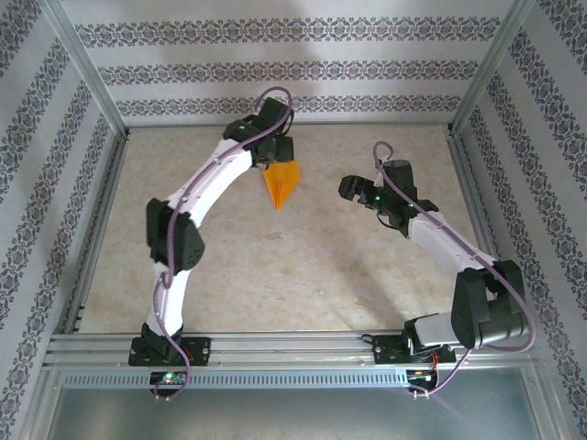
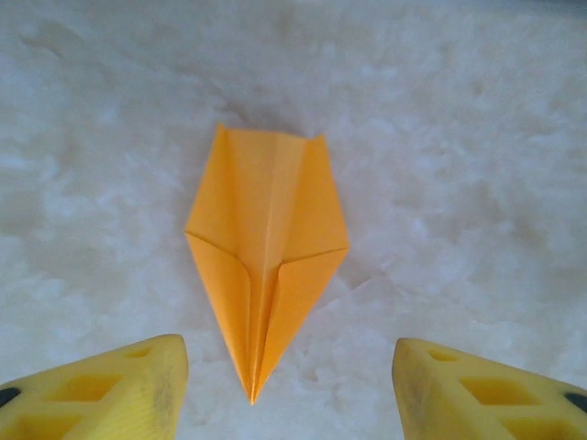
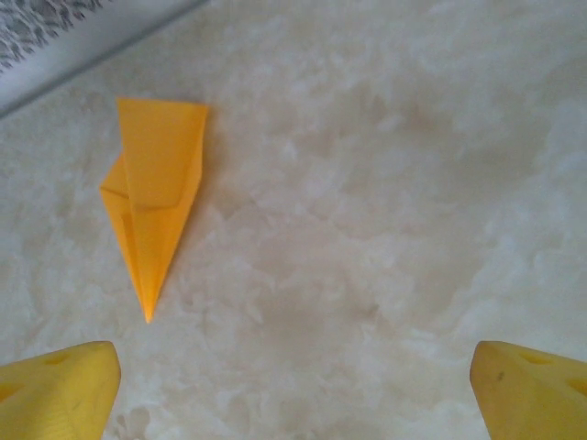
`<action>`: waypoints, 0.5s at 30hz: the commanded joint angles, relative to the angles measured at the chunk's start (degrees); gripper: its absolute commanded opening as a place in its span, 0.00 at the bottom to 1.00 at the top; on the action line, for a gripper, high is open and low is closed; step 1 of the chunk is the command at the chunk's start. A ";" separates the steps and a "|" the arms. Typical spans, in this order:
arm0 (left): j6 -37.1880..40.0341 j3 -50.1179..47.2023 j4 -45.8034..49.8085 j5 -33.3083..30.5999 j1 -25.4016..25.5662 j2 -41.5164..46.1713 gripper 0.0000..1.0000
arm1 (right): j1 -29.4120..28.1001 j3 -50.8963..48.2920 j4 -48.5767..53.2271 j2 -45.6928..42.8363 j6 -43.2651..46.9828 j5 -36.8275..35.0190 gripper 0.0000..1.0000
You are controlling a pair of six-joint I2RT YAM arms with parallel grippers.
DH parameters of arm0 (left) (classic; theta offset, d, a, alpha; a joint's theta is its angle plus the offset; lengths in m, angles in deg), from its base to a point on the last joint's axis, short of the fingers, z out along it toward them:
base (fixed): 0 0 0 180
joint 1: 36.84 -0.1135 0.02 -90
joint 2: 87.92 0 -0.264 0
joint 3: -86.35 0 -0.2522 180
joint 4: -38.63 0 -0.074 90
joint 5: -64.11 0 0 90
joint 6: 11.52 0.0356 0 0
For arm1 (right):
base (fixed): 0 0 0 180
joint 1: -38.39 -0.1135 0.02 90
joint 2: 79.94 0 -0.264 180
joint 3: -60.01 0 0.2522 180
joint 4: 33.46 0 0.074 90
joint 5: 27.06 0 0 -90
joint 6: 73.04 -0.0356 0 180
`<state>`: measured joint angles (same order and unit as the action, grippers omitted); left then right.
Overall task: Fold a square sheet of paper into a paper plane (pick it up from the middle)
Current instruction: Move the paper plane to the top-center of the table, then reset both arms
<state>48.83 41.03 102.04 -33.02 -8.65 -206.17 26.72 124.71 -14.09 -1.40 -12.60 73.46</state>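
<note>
Seen from the overhead camera, a small bright orange paper plane [image 1: 282,186], a leaf-shaped dart with one sharp tip, lies flat on the pale marbled worktop [image 1: 275,275] toward its far side. It sits just beside the left tool [image 1: 278,151], while the right tool [image 1: 356,189] hangs near it but apart.

At the left wrist, the paper plane [image 2: 266,243] rests ahead of the yellow fingers [image 2: 128,390] of the left tool [image 2: 289,380], which stand spread and pinch nothing. The wing folds and centre crease are in place.

At the right wrist, the right tool [image 3: 293,376] is spread wide and empty, with the paper plane [image 3: 151,197] lying toward the left edge of that view.

The folding looks finished, and little appears left but to draw the arms clear.
</note>
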 commanded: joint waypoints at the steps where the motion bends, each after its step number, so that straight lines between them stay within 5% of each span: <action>1: 1.33 -10.21 -6.94 -4.57 -2.14 8.77 0.65 | 0.91 1.93 2.14 -3.86 4.43 -6.16 0.98; 9: 6.07 -53.48 -33.50 -21.12 -7.20 38.98 0.97 | 2.41 -3.01 -2.76 -12.98 14.19 -25.05 0.98; 15: 6.41 -79.41 -45.90 -29.01 -13.79 55.86 0.99 | 3.48 -12.96 -11.45 -17.42 18.30 -31.14 0.98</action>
<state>53.22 -30.68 67.35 -54.53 -19.71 -155.03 29.61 115.47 -20.91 -18.05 1.56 49.24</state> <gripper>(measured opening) 0.994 0.981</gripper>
